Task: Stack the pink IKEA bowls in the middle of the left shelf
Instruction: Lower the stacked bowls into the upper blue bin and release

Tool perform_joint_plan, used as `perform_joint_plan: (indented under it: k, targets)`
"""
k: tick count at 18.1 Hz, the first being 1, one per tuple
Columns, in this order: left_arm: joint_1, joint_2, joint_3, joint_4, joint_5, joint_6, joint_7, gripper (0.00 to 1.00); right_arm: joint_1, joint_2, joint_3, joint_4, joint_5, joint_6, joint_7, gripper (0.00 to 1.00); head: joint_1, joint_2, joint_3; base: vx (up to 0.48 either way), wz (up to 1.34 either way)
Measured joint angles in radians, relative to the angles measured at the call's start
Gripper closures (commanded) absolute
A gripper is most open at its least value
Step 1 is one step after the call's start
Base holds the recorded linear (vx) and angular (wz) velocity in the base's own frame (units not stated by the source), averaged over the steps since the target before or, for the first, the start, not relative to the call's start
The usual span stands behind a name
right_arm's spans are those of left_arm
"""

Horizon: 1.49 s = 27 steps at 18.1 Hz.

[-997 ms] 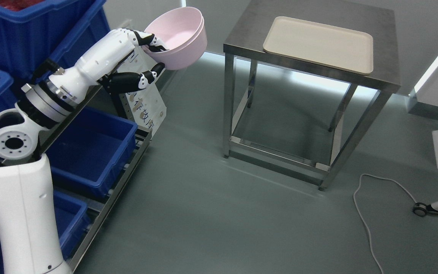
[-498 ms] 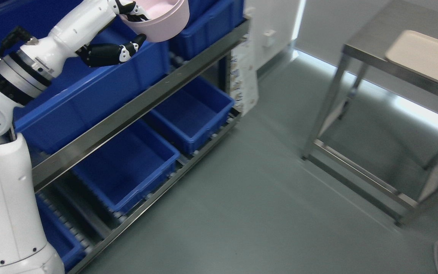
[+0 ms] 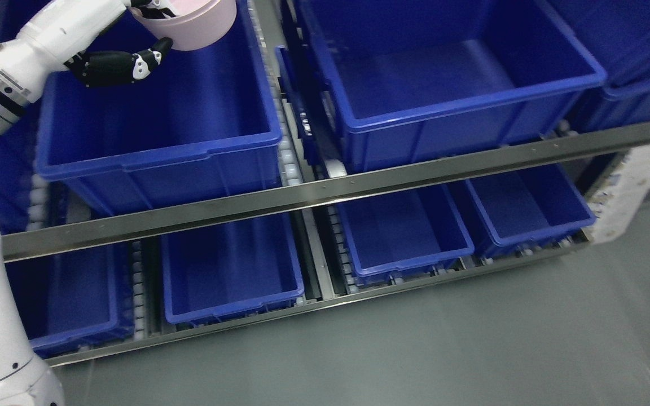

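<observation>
Grey smooth floor (image 3: 471,344); steel shelf rail (image 3: 359,183) runs across, roller tracks between glossy blue plastic bins (image 3: 443,84). At 11 o'clock, left hand (image 3: 133,39) pinches pink bowl (image 3: 189,25), matte and round, over the left upper bin (image 3: 156,141).

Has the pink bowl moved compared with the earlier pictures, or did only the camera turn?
Yes. The camera turned, but the pink bowl in the left hand also travelled: earlier beside the shelf's end, now above the blue bin.
</observation>
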Motion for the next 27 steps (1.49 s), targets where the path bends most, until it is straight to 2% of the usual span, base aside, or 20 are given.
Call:
perform_joint_plan:
  k: [6, 12, 21, 25, 27]
  targets:
    - [-0.018, 0.016, -0.048, 0.029, -0.074, 0.001, 0.0, 0.92, 0.0, 0.0, 0.0, 0.0, 0.0, 0.0, 0.0, 0.0, 0.0, 0.0, 0.0, 0.071, 0.42]
    - [-0.064, 0.019, -0.117, 0.133, -0.172, 0.004, 0.01, 0.92, 0.0, 0.0, 0.0, 0.0, 0.0, 0.0, 0.0, 0.0, 0.0, 0.0, 0.0, 0.049, 0.16]
    - [-0.164, -0.059, -0.213, 0.38, -0.272, -0.007, 0.066, 0.9, 0.0, 0.0, 0.0, 0.0, 0.0, 0.0, 0.0, 0.0, 0.0, 0.0, 0.0, 0.008, 0.02]
    - [-0.175, -0.092, -0.235, 0.491, -0.297, -0.007, 0.119, 0.82, 0.0, 0.0, 0.0, 0.0, 0.0, 0.0, 0.0, 0.0, 0.0, 0.0, 0.0, 0.0, 0.0]
    - [-0.177, -0.1, -0.241, 0.526, -0.302, -0.008, 0.152, 0.69, 0.0, 0.0, 0.0, 0.0, 0.0, 0.0, 0.0, 0.0, 0.0, 0.0, 0.0, 0.0, 0.0]
